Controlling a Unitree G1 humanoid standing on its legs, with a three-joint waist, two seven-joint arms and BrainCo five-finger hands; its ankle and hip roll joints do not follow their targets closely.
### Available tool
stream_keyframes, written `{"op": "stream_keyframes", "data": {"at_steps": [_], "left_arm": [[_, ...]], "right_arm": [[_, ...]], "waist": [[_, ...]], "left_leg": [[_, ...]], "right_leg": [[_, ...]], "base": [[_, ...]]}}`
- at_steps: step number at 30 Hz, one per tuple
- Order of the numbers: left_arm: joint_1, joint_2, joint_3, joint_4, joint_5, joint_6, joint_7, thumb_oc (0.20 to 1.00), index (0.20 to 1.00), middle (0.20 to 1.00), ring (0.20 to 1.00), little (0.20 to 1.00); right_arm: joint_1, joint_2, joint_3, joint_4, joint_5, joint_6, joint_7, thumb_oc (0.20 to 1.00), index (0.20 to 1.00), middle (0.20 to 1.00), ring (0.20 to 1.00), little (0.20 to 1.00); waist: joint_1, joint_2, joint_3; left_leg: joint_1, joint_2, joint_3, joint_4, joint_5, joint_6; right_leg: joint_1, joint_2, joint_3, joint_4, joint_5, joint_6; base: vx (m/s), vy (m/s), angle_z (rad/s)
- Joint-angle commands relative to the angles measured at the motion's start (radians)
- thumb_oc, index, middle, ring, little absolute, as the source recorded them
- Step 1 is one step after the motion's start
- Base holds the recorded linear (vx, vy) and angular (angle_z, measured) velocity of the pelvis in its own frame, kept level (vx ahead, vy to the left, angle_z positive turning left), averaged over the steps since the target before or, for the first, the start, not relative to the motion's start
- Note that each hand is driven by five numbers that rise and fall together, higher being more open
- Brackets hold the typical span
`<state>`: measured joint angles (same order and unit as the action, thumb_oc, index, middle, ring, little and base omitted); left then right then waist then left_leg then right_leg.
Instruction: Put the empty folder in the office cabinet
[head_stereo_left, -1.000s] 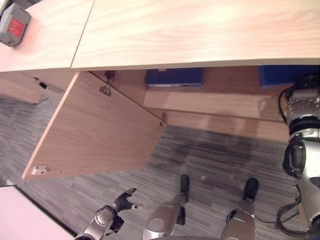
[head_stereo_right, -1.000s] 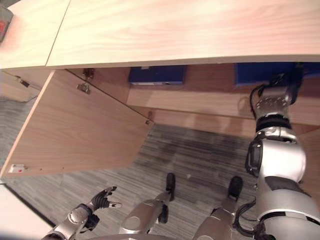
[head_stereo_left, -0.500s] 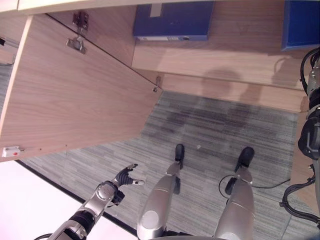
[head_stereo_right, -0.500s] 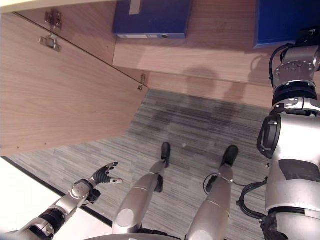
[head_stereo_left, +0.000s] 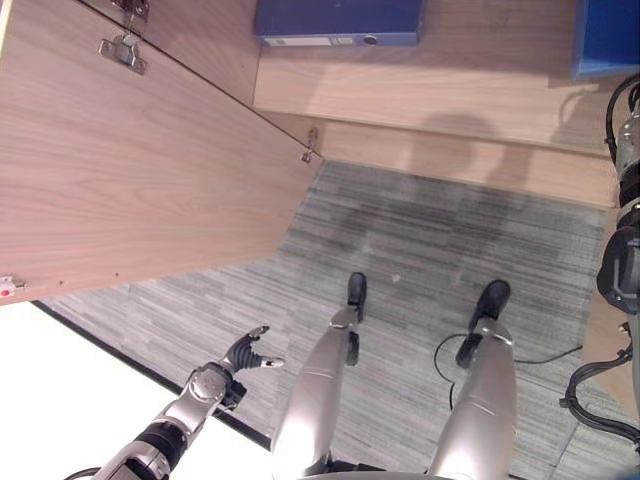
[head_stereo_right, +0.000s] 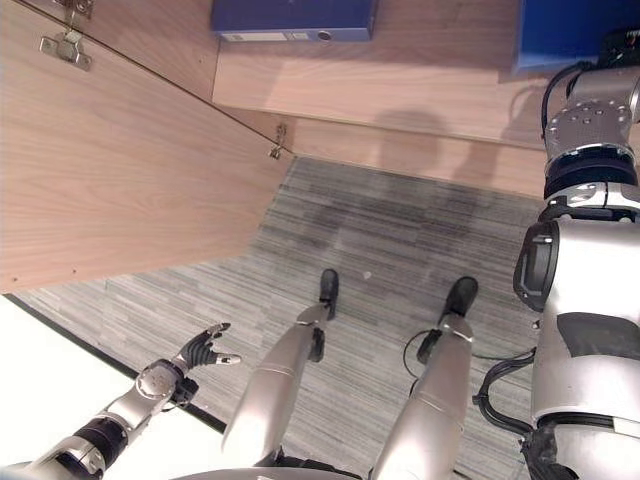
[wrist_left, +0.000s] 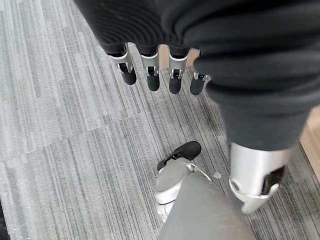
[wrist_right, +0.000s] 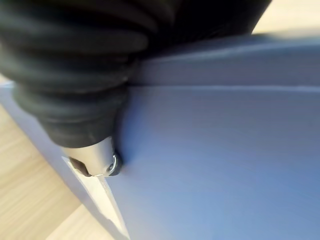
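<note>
A blue folder (head_stereo_right: 558, 30) stands on the cabinet shelf (head_stereo_left: 440, 85) at the far right, and its face fills the right wrist view (wrist_right: 225, 160). My right arm reaches up to it, and the right hand (wrist_right: 97, 161) has its thumb pressed on the folder's face, gripping it; the other fingers are hidden behind it. My left hand (head_stereo_left: 246, 354) hangs low at the lower left over the carpet, fingers straight and spread, holding nothing; its fingertips (wrist_left: 152, 81) point at the floor.
A second blue folder (head_stereo_left: 336, 20) lies flat on the same shelf, further left. The cabinet door (head_stereo_left: 130, 180) stands open on the left, its hinges (head_stereo_left: 122, 50) at the top. Grey striped carpet (head_stereo_left: 420, 240) lies in front of the cabinet.
The whole picture has shifted: the camera now looks lower, so the cabinet top has left the view. The right arm stays at the blue folder and the left hand stays open.
</note>
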<state>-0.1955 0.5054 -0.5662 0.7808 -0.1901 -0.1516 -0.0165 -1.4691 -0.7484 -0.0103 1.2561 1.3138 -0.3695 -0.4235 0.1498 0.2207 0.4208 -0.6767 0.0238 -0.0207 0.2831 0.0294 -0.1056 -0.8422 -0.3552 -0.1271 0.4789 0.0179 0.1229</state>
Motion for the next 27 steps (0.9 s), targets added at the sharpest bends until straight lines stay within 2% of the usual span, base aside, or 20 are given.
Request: {"op": "stream_keyframes", "data": {"at_steps": [1,11,27], "left_arm": [[0.047,0.048,0.030,0.017,-0.029,0.007,0.004,1.000,1.000,1.000,1.000,1.000],[0.028,0.055,0.042,-0.021,-0.065,0.001,-0.001,1.000,1.000,1.000,1.000,1.000],[0.041,0.061,0.018,-0.048,-0.049,-0.009,-0.003,1.000,1.000,1.000,1.000,1.000]], "right_arm": [[-0.053,-0.076,0.065,-0.094,-0.027,-0.068,0.027,0.200,0.200,0.200,0.200,0.200],[-0.050,-0.053,0.086,-0.041,-0.052,-0.017,0.043,0.200,0.200,0.200,0.200,0.200],[-0.066,-0.090,0.121,-0.011,-0.078,0.006,0.039,0.200,0.200,0.200,0.200,0.200]], "waist": [[0.008,0.004,-0.006],[0.016,0.019,-0.013],[0.051,0.043,-0.021]], "left_leg": [[0.003,0.042,-0.033,0.058,-0.148,-0.028],[0.030,0.021,-0.030,-0.051,-0.104,-0.029],[-0.018,0.003,-0.057,-0.104,-0.076,-0.013]], "right_leg": [[0.076,0.025,0.010,0.146,-0.258,0.077],[0.093,0.021,-0.002,0.062,-0.221,0.087],[0.030,0.003,0.000,0.077,-0.224,0.097]], "base": [[0.00,0.000,0.00],[-0.01,0.009,0.00],[0.00,-0.001,0.03]]}}
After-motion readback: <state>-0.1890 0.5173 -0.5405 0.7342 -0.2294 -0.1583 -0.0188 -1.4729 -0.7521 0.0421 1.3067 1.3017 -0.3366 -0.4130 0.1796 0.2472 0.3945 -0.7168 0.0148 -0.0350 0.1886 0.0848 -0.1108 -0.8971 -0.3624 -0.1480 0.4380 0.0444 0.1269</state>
